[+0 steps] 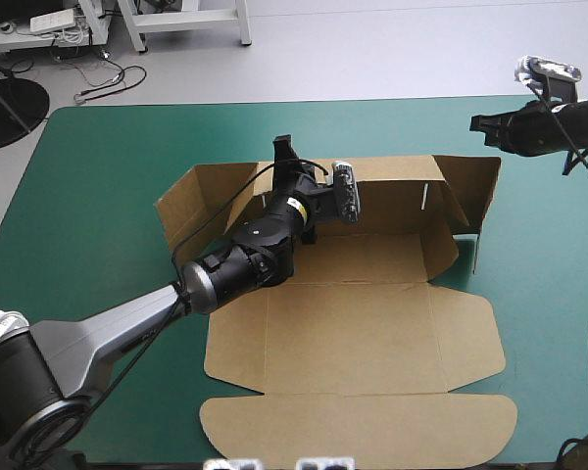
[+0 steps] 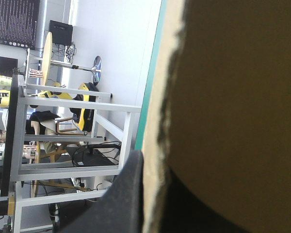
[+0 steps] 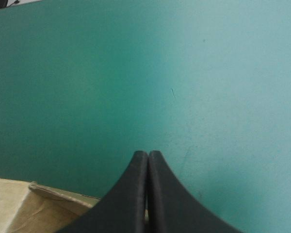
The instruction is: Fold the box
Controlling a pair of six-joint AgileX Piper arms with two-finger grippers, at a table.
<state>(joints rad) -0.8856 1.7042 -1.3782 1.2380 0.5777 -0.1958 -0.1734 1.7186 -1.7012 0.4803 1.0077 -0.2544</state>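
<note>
High view: the box [image 1: 353, 323] lies in the middle of the surface [image 1: 98, 196], far walls raised and lid flat toward 6 o'clock. The left tool [image 1: 284, 152] is at its 11 o'clock and the right tool [image 1: 478, 123] at 2 o'clock.
Left wrist view: the left tool pinches the box's wall.
Right wrist view: the right tool is pressed together.

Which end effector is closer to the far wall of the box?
Left. The left end effector grips the far wall of the box, with the board between its fingers. The right end effector hangs shut beyond the far right corner, apart from it.
</note>
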